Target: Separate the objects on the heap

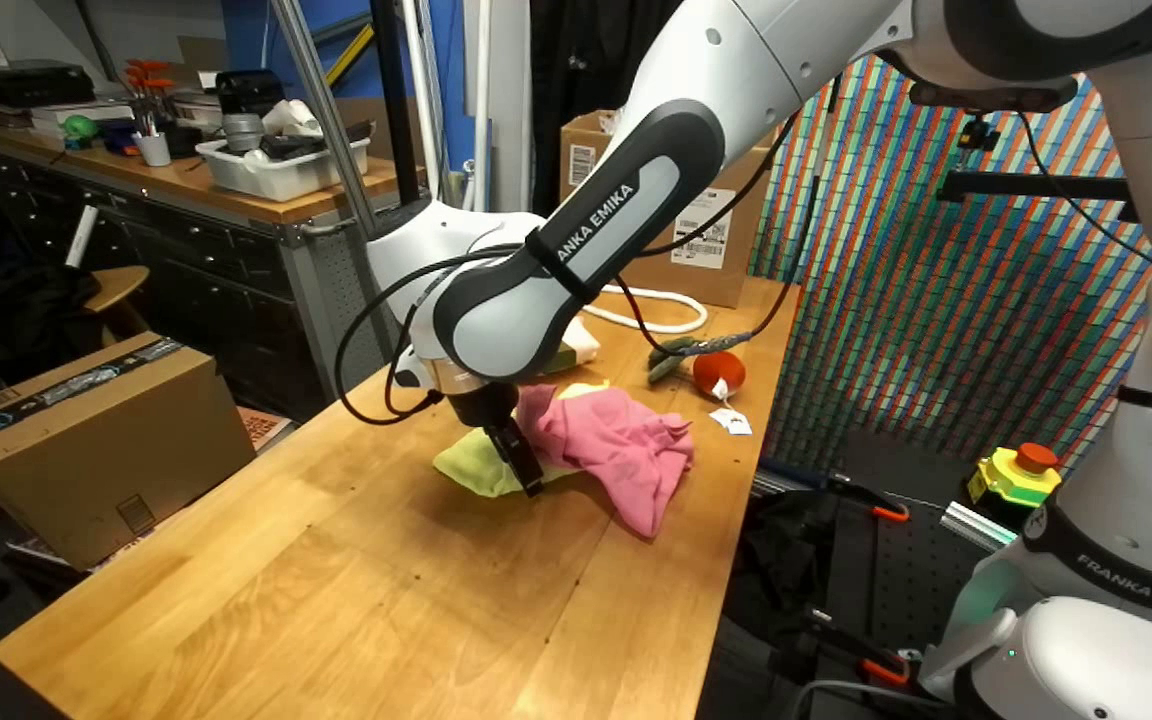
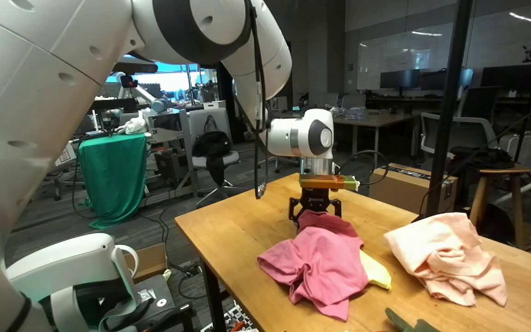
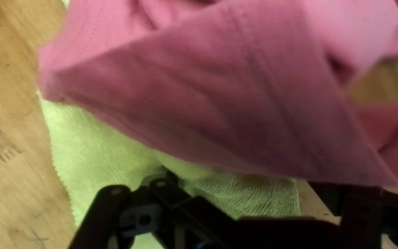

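Far left glares white in an exterior view (far right is dim). A soft shadow marks the table (image 1: 266, 590) by the gripper (image 1: 533, 486); the wrist view blurs the pink cloth (image 3: 226, 107) at right.

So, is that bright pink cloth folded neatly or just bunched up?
Bunched up: in both exterior views, the bright pink cloth shows uneven creases, with corners sticking out different ways.

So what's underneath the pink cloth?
The wrist view shows a yellow-green cloth reaching under the pink cloth; a yellow corner pokes out in an exterior view. Whether they join, or anything else lies beneath, is hidden.
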You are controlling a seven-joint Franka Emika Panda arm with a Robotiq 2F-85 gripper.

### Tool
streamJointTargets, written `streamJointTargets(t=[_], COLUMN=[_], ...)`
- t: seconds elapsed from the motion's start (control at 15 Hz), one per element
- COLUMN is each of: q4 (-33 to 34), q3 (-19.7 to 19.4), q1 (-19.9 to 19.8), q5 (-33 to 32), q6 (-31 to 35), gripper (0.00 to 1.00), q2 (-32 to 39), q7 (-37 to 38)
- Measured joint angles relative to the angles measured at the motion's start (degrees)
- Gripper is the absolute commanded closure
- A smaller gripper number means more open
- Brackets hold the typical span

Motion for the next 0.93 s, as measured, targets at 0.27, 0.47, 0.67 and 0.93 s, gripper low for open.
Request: streamJointTargets(t=[0.27, 0.47, 0.67, 0.93], q4=[0.74, 1.08, 1.5, 1.66], q3=[-0.26, -0.33, -0.37, -0.42], q1=[0.0, 0.0, 0.0, 0.05], q5=[-0.07, -0.07, -0.08, -0.08], q6=[0.02, 0.01, 0.01, 0.57], gripper=[0.71, 0.92, 0.97, 0.96], q2=[0.11, 0.13, 0.12, 0.13], q7=[0.0, 0.0, 0.05, 1.22])
